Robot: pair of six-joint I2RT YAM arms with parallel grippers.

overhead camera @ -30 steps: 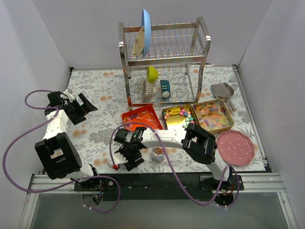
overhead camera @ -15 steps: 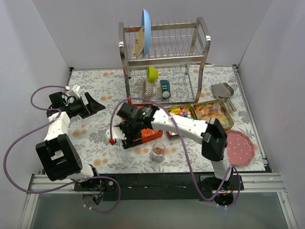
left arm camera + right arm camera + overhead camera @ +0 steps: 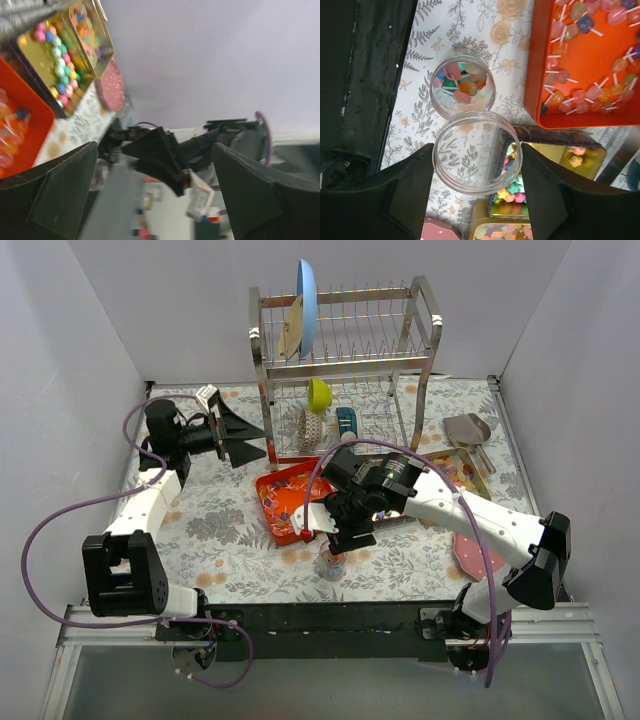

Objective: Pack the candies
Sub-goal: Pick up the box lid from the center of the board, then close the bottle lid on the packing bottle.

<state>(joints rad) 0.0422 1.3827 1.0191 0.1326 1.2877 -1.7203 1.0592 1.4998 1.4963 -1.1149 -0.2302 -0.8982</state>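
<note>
Top view. Noted left gripper (image 3: 258, 444) off the far left corner of the orange tray (image 3: 290, 502), fingers spread apart. Noted right gripper (image 3: 342, 539) at that tray's near right corner, directly over a clear glass (image 3: 333, 565).

Left wrist view. Confirmed fingers (image 3: 50, 200) wide apart. Sighted candies (image 3: 56, 62) in a gold tin (image 3: 32, 47) right of the orange tray.

Right wrist view. Found more candies in the bottom of the clear glass, beside the orange tray. Fingers flanking a separate clear lid, right at its edges. Lid clamped.
</note>
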